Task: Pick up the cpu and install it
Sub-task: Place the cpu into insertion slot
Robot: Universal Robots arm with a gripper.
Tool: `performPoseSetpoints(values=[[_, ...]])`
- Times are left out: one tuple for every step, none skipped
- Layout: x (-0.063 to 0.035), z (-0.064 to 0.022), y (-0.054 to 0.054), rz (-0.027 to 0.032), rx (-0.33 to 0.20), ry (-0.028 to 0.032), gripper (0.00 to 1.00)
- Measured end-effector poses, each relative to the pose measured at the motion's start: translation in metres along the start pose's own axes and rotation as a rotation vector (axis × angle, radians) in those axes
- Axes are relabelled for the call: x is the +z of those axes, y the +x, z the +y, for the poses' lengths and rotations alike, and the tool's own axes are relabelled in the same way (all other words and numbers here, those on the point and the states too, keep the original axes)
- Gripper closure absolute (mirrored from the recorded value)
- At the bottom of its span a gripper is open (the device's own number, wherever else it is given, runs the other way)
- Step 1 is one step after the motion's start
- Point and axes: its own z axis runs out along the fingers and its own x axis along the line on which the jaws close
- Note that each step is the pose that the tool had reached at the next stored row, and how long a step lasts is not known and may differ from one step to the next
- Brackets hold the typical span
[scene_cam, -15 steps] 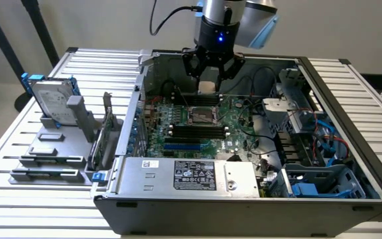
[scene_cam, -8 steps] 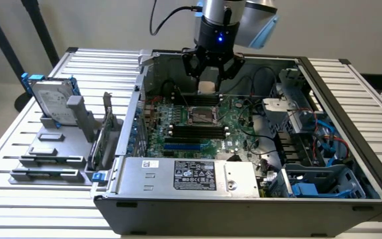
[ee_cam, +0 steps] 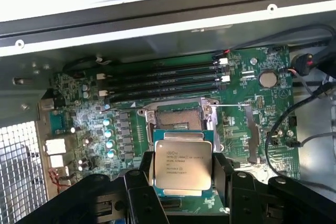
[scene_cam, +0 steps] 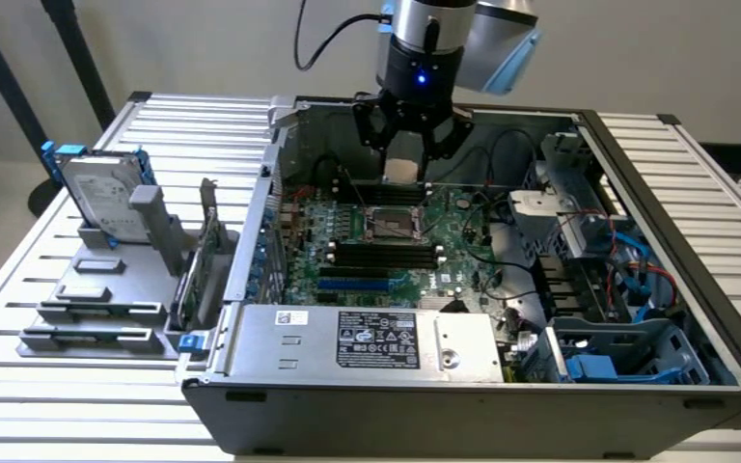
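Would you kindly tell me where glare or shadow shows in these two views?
Wrist view: glare whitens everything beyond the case, and the cpu has a soft sheen. Exterior view: even light, the case shaded inside.

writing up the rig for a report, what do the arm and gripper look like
The arm is a silver-grey cylinder with a pale blue cap on one side. Below it sits a black wrist section with a small blue light, and a black cable loops up from it. The gripper is black, with chunky angular fingers.
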Motion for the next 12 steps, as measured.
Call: performPoseSetpoints(values=[[0.0006,0.0,0.0,-0.0008,0.02,-0.0009,0.46],[0.0012,0.0,-0.0001,-0.0015,0.038,-0.0017,0.46],[0.0018,-0.0001,-0.0001,-0.0022,0.055,-0.0025,0.46],[0.0024,-0.0001,-0.0001,-0.0029,0.073,-0.0034,0.46],[0.003,-0.0001,-0.0001,-0.0036,0.091,-0.0044,0.46],[0.0036,-0.0002,-0.0002,-0.0044,0.109,-0.0052,0.46],[0.0042,-0.0002,-0.0002,-0.0051,0.127,-0.0061,0.46],[0.0049,-0.0002,-0.0002,-0.0059,0.147,-0.0071,0.46],[0.0055,-0.0002,-0.0003,-0.0066,0.165,-0.008,0.46],[0.0061,-0.0002,-0.0003,-0.0073,0.183,-0.0089,0.46],[0.0068,-0.0003,-0.0003,-0.008,0.201,-0.0097,0.46],[0.0075,-0.0003,-0.0004,-0.0087,0.219,-0.0106,0.46]])
